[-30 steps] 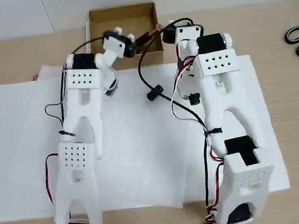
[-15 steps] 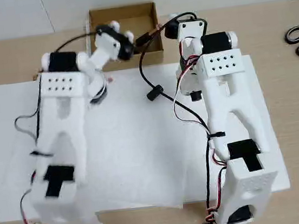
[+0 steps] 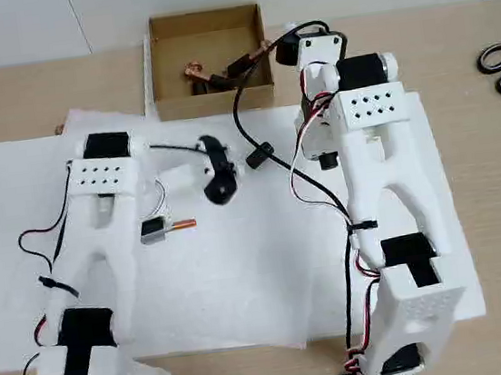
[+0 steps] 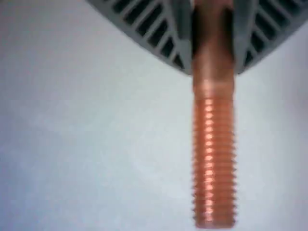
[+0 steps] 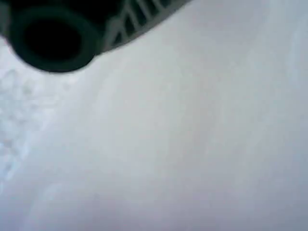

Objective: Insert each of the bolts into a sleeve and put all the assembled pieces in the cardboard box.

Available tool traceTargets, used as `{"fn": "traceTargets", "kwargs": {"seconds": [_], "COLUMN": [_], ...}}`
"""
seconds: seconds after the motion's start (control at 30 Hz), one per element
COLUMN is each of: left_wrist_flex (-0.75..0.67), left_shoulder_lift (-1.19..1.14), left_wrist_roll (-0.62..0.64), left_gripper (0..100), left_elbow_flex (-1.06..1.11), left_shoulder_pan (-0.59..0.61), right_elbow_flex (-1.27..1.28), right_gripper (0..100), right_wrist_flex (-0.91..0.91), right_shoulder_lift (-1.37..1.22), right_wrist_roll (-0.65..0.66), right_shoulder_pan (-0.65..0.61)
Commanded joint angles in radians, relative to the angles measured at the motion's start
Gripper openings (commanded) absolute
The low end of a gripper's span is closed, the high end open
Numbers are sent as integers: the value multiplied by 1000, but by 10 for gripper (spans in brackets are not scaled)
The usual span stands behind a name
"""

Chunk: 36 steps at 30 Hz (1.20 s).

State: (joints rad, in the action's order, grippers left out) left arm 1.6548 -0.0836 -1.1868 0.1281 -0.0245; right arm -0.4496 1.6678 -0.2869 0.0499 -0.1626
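The left gripper [image 4: 213, 29] pinches the bolt [image 4: 213, 159] over the sheet [image 3: 260, 269]. The bolt's head is hidden between the jaws and its thread juts free. The right gripper [image 5: 57, 19], mostly cut off, grips a sleeve [image 5: 83, 48] seen end-on. Pieces lie in the box [image 3: 212, 95], too small to count.

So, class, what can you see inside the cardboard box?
Inside the cardboard box lie a few copper bolts with dark sleeves. A black cable crosses its right corner, hiding part of them.
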Motion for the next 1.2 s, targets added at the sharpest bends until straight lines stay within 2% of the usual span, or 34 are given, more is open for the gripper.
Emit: {"fn": "traceTargets", "kwargs": {"seconds": [0.0,0.1,0.23,0.43,0.53,0.6,0.67,0.77,0.87,0.97,1.07,1.17], "left_wrist_flex": [-124,-190,-233,-321,-321,-322,-319,-302,-189,-98,5,71], "left_shoulder_lift": [58,58,58,58,64,69,69,69,101,152,235,298], "left_wrist_roll": [-117,-147,-141,-26,-20,32,160,474,798,1063,1289,1461], "left_gripper": [7,9,78,155,156,156,156,156,156,156,156,156], "left_elbow_flex": [48,61,61,61,61,54,16,-65,-168,-231,-251,-237], "left_shoulder_pan": [5,8,11,43,57,66,69,69,61,38,2,-32], "right_elbow_flex": [-12,-11,-11,-11,-11,-11,-11,-11,-11,-11,-11,-11], "right_gripper": [4,4,4,4,4,4,4,4,4,4,4,4], "right_wrist_flex": [7,8,8,8,8,8,8,8,8,8,8,8], "right_shoulder_lift": [76,73,73,71,71,71,71,76,76,76,77,77], "right_wrist_roll": [2,2,2,2,2,2,2,2,2,2,2,2], "right_shoulder_pan": [8,8,8,8,7,7,5,5,5,5,2,2]}}
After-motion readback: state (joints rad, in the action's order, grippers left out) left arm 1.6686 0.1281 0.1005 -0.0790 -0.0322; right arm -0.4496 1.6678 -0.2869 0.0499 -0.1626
